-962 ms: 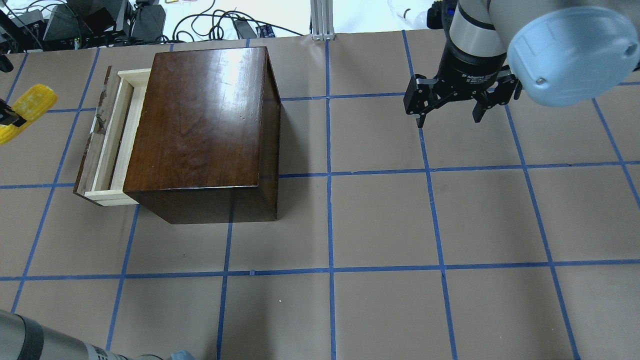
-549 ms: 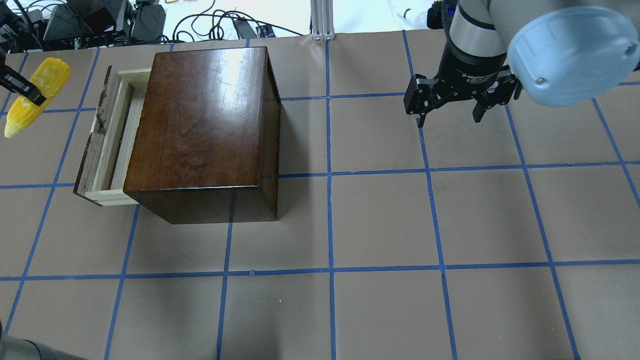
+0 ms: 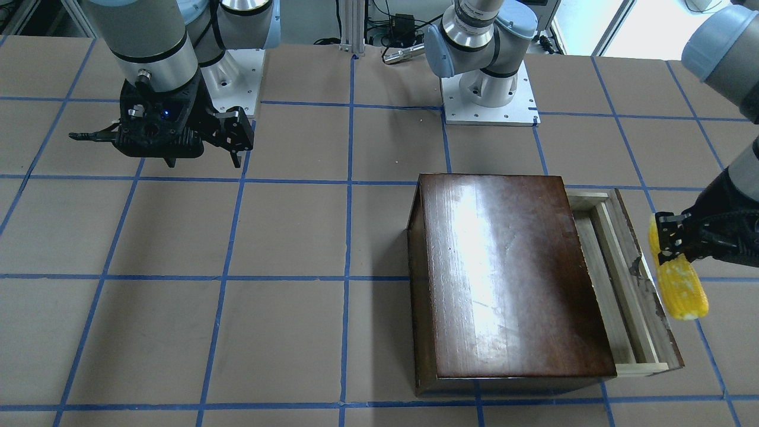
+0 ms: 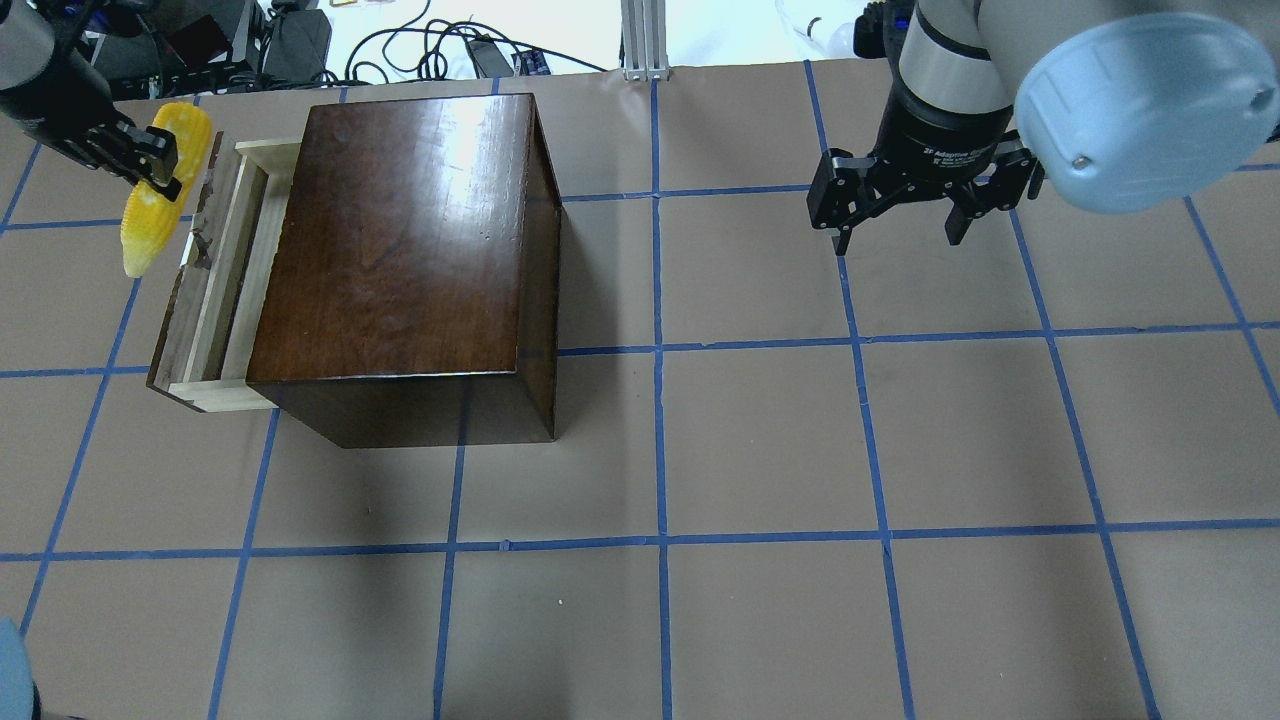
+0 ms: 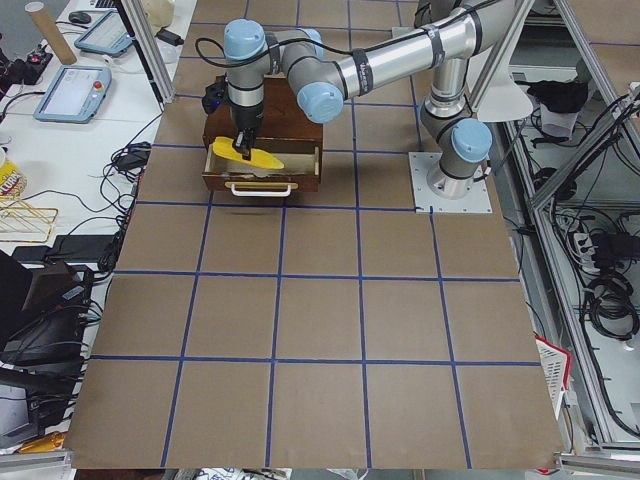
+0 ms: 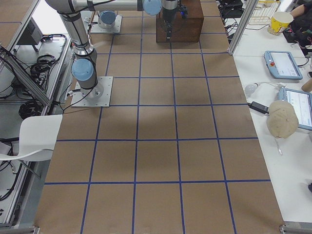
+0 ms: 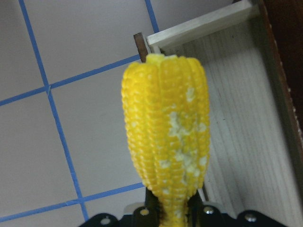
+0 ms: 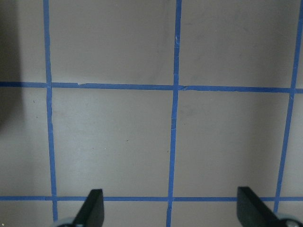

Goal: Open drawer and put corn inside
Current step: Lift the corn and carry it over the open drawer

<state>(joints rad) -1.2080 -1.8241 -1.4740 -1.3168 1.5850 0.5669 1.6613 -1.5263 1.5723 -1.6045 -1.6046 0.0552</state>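
Drawer [image 4: 215, 290] is open, left gripper [image 4: 158, 166] clamped on the corn [image 4: 148, 228] beside its front panel, so only the drop inside remains.

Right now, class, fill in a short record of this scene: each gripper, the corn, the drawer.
left gripper: shut on the corn
corn: held in the air at the drawer's front panel, not inside yet
drawer: partly out of the wooden box
right gripper: open, empty, above the table
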